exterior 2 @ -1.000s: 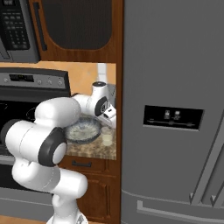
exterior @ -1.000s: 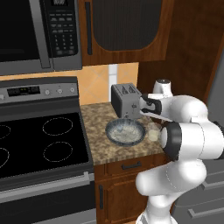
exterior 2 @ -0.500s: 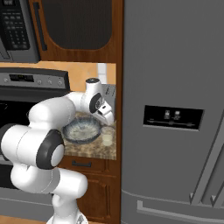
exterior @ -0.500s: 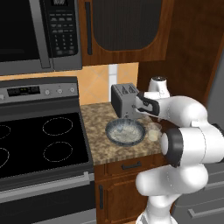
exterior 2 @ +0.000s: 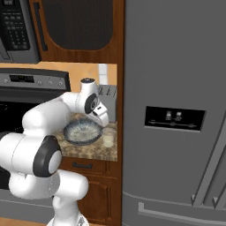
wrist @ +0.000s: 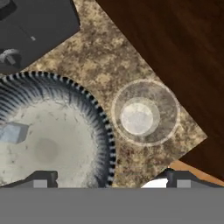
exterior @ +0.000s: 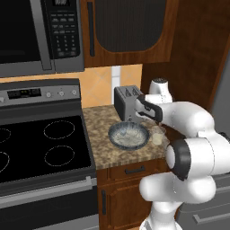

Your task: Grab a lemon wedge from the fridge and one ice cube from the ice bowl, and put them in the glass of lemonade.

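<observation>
A kitchen with dark wood cupboards and a brown speckled counter (exterior: 101, 134). On the far left is a black stove (exterior: 40, 143) with a microwave (exterior: 40, 36) above it. Next comes the counter, with a grey toaster (exterior: 126, 102) at the back. In front of the toaster sits the ice bowl (exterior: 128, 135), wide and grey-blue, with an ice cube (wrist: 13, 132) lying inside it. Just right of the bowl, close but not touching, stands the glass of lemonade (wrist: 145, 112), small and pale. The gripper (wrist: 111, 177) hangs above the bowl and the glass with its fingers spread wide apart, holding nothing. On the far right is the big grey fridge (exterior 2: 176, 110), with its doors closed
</observation>
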